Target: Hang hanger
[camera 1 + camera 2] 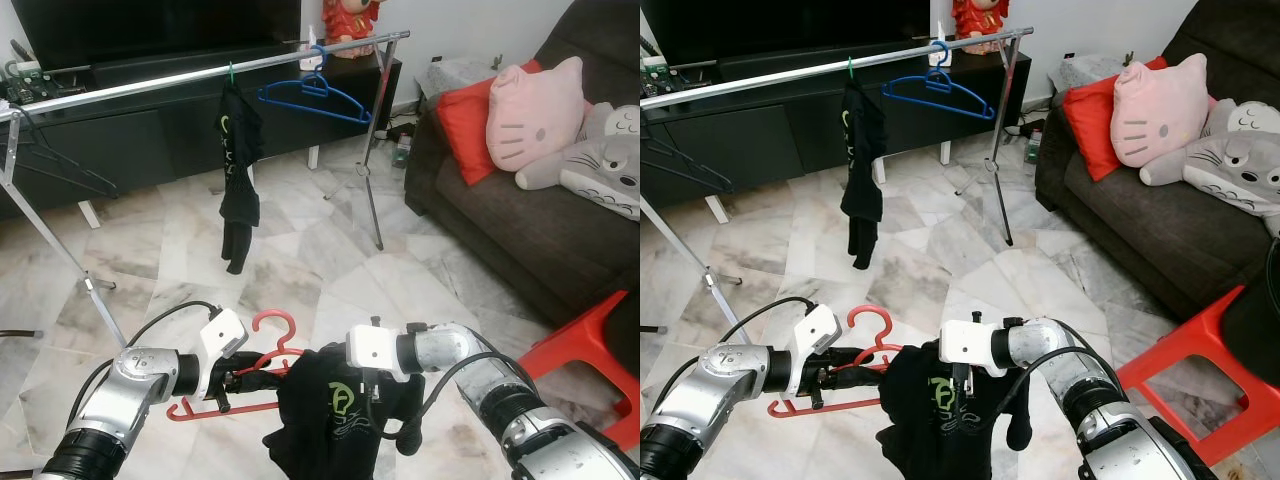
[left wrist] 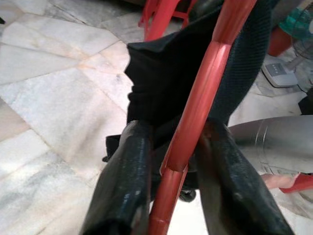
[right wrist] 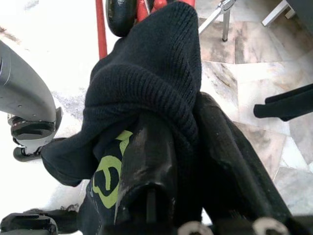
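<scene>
Holding the red hanger [image 1: 262,368] well short of the clothes rail [image 1: 200,75], left gripper [image 1: 228,385] jaws pinch its bar while right gripper [image 1: 358,400] jaws clamp the black garment [image 1: 335,420], apparently to dress it.

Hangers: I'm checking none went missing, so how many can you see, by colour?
Red hanger, held in the left claw: 1
Blue hanger, on the rail: 1
Black hanger, below the rail's left end: 1
Green hanger, on the rail, holding a black garment: 1
Total: 4
</scene>
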{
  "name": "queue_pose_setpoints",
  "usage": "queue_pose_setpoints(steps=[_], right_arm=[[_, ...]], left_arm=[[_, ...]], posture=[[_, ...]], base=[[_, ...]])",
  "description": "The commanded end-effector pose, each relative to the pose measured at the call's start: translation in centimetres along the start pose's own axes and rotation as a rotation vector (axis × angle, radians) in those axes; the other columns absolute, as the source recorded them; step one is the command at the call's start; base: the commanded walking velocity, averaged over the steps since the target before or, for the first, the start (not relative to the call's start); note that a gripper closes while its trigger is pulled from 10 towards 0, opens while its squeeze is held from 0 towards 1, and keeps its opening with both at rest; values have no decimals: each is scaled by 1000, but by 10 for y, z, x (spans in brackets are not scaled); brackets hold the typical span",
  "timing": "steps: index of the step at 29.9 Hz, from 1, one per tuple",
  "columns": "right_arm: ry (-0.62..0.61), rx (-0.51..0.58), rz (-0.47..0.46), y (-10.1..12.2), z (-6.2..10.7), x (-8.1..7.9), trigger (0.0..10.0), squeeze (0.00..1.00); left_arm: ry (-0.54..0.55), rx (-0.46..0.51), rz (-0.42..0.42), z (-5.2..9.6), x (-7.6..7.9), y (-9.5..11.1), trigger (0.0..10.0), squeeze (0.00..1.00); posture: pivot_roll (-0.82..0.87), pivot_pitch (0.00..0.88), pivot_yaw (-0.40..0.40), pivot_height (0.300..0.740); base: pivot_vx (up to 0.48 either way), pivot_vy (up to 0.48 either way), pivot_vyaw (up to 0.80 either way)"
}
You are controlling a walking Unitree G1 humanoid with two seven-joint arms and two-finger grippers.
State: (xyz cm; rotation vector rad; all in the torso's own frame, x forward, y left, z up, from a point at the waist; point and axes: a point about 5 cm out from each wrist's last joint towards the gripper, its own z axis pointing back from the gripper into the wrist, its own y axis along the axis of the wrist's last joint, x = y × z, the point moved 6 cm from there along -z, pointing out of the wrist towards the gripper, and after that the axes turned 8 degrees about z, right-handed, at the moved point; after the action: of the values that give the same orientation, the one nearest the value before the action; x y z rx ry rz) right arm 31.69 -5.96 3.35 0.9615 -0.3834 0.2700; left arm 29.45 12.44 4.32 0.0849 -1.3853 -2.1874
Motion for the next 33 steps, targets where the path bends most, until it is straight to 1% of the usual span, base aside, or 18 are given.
queue_pose_setpoints(steps=[1,9,18,28,33], right_arm=[[1,14,23,5,0,4,10000,0],[30,9,11,3,-2,-2,10000,0],[45,13,0,3,-2,-4,10000,0],[55,23,-48,1,2,-5,10000,0],[67,1,-58,-3,3,-7,10000,0]], left_arm=[[14,-9,-15,-1,-3,1,0,0],[2,10,-14,-2,0,3,0,0],[8,40,-6,-2,0,6,0,0],[14,61,-4,-2,0,8,0,0],[20,67,-1,-1,0,8,0,0]], posture=[[8,0,-54,740],[9,0,-55,740],[10,0,-56,740],[7,0,-58,740],[8,0,-62,740]], base=[[0,0,0],[0,0,0],[0,0,0],[0,0,0],[0,0,0]])
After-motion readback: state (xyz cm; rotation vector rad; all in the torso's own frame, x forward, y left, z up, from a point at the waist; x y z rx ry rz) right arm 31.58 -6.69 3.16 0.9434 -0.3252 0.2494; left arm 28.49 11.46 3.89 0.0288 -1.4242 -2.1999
